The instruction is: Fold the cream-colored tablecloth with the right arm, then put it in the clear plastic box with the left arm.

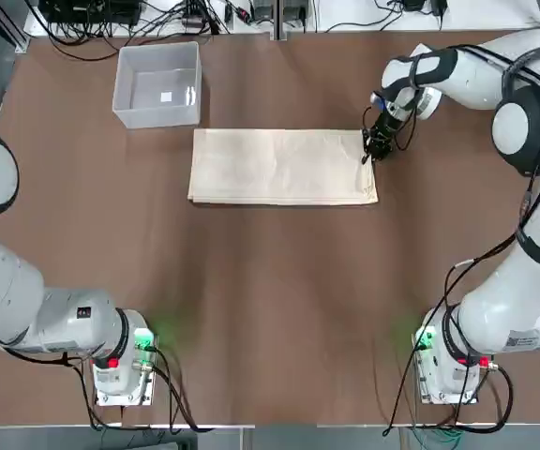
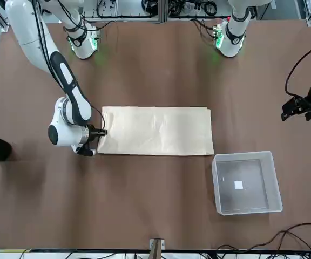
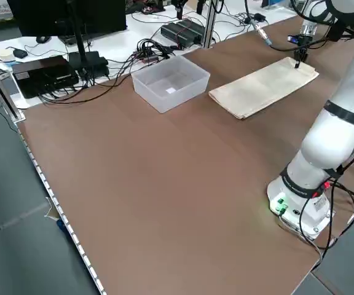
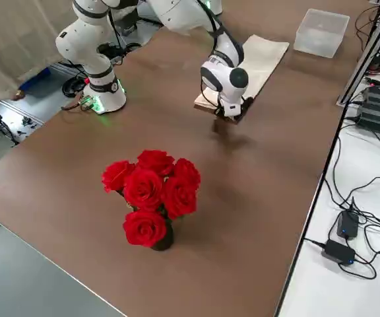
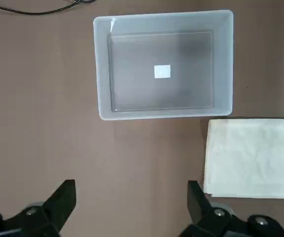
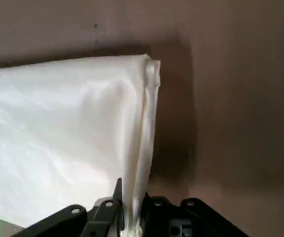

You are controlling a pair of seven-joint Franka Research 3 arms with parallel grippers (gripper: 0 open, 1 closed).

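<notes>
Cream-colored tablecloth (image 1: pixel 282 166) lies folded as a flat layered rectangle near the middle of the brown table (image 1: pixel 270 309) in the top view, with the clear plastic box (image 1: pixel 157 84) just off its corner at about 10 o'clock, apart from it. The right gripper (image 1: pixel 374 151) sits at the cloth's 3 o'clock short edge, near the far corner, pinched tight on the fabric. The left arm (image 1: pixel 7 281) is parked at 9 o'clock, well clear of the cloth.

Front view: the right gripper (image 2: pixel 95 133) meets the cloth at its 9 o'clock edge, the box stands at 5 o'clock of the cloth, and the left gripper (image 2: pixel 297 107) hangs at 3 o'clock with its fingers spread.

Left side view: the box sits just beside the cloth's near end.

Right side view: a bunch of red roses (image 4: pixel 152 191) stands well apart from the cloth, at 6 o'clock.

Left wrist view: the dark fingers (image 5: pixel 63 200) stand wide apart with nothing between them, above bare table near the box.

Right wrist view: the jaws are clamped on the cloth's layered edge.
</notes>
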